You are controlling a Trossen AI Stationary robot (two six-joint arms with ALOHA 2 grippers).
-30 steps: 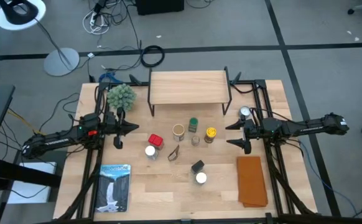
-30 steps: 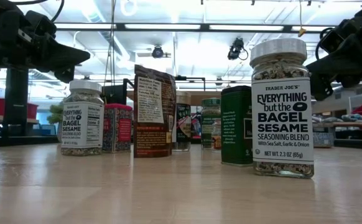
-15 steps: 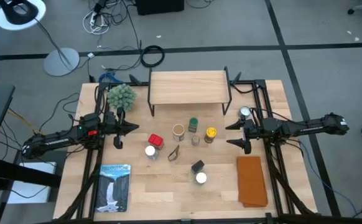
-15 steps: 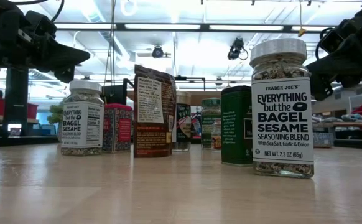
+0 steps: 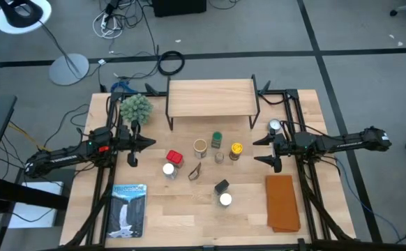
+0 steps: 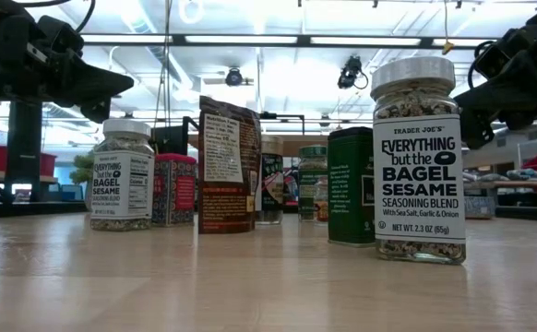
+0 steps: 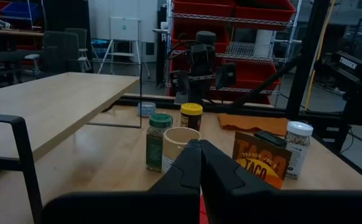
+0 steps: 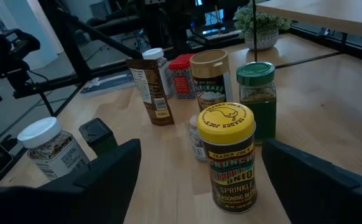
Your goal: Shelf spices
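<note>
Right gripper (image 5: 261, 150) hovers with its dark fingers spread wide, empty, just right of the cluster and lined up on the yellow-capped glass jar of crunchy seasoning (image 8: 226, 157), probably its first pick. Left gripper (image 5: 142, 144) waits on the opposite side with its fingers pressed together, holding nothing, pointed across the red patterned tin (image 5: 174, 157).

All the spices stand loose on the large light-wood tabletop (image 5: 189, 216), in front of the low light-wood shelf on thin black legs (image 5: 211, 97), whose board is bare; shelving seems not yet begun. Among them are a green-capped jar (image 5: 217, 139), a tan round canister (image 5: 200, 146) and two white-capped bagel-seasoning jars (image 6: 417, 160). Whether the small clear jar behind the yellow cap is glass is hard to tell.

Beyond lie grey floor, cables and red storage racks (image 7: 231, 25).
</note>
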